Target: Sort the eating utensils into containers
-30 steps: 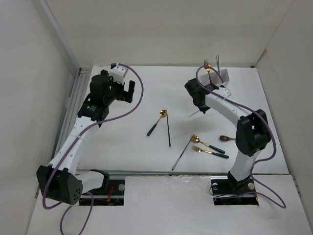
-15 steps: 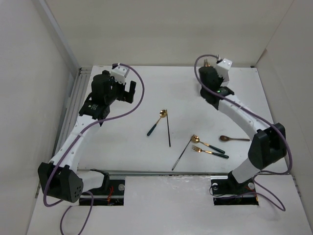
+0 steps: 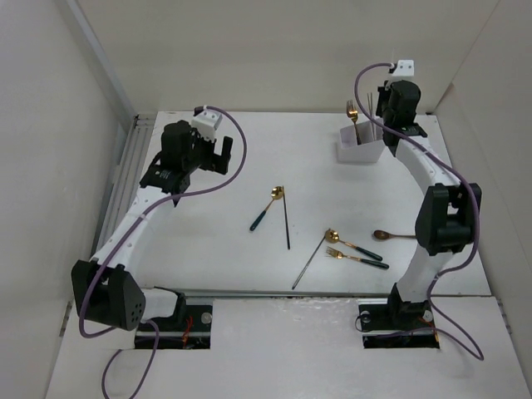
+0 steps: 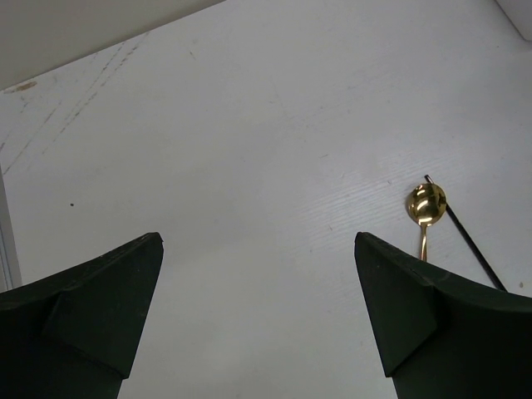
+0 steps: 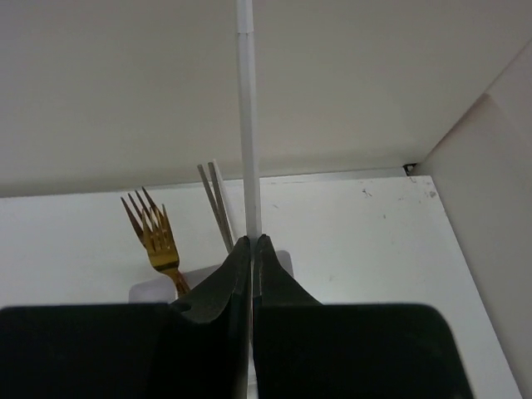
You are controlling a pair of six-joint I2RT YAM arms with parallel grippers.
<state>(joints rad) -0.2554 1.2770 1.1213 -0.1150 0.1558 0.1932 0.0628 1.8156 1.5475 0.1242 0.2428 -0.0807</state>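
Status: roughly a third sorted, most of the job is left

In the white holder [image 3: 360,151], at the far right of the surface [image 3: 224,249]: two gold forks [image 5: 155,235] standing tines up, and two silver chopsticks [image 5: 216,204] upright just beside them. Can't tell which compartments

In hand: right pincer [image 5: 251,245] is clamped on a pale chopstick [image 5: 246,125], held vertical right above the holder. Its lower end is hidden behind the fingers, so I can't tell if it's in a slot yet. My read: this is mid-insertion, and it isn't done until the pincer lets go

Left on the surface, six pieces:
- green-handled gold spoon [image 3: 268,208] mid-surface, with a dark chopstick [image 3: 287,221] crossing near its bowl
- second green-handled spoon [image 3: 350,243] and a green-handled fork [image 3: 357,258] side by side, nearer the right arm
- long thin chopstick [image 3: 309,262] just left of that pair
- brown spoon [image 3: 391,235] on the right, near the right arm

Left pincer [image 4: 258,241] is wide open and holds nothing. It hangs over bare surface at the far left, with the mid-surface spoon at the edge of its wrist view. That spoon and dark chopstick look like its nearest pickups
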